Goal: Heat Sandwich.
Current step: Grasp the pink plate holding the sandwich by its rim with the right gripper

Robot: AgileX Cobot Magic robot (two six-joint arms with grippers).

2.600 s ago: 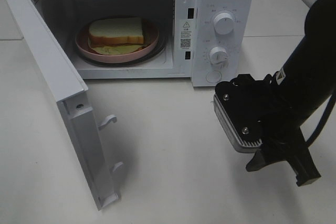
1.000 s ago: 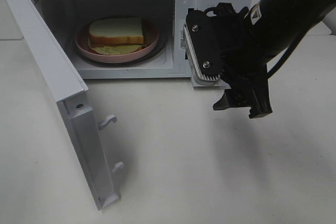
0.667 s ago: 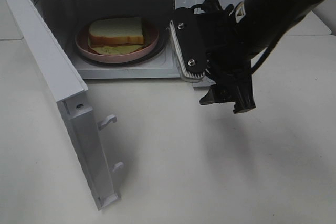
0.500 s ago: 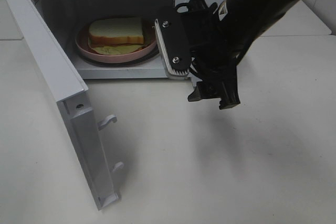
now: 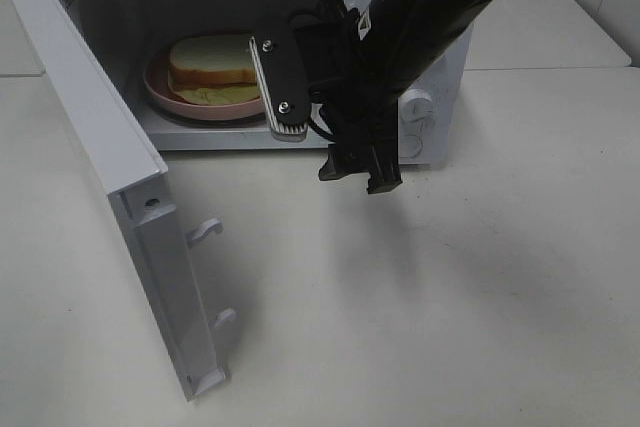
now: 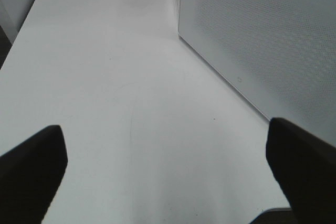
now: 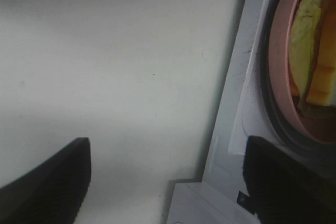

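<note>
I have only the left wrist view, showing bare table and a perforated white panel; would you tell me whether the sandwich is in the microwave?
Observer: Yes, the sandwich lies on a pink plate inside the microwave.
Operator: Thank you. Is the door shut?
Observer: No, the door stands wide open, swung out on the left of the exterior view.
Operator: And where is the right gripper?
Observer: The right gripper hangs open and empty above the table, just in front of the oven opening.
</note>
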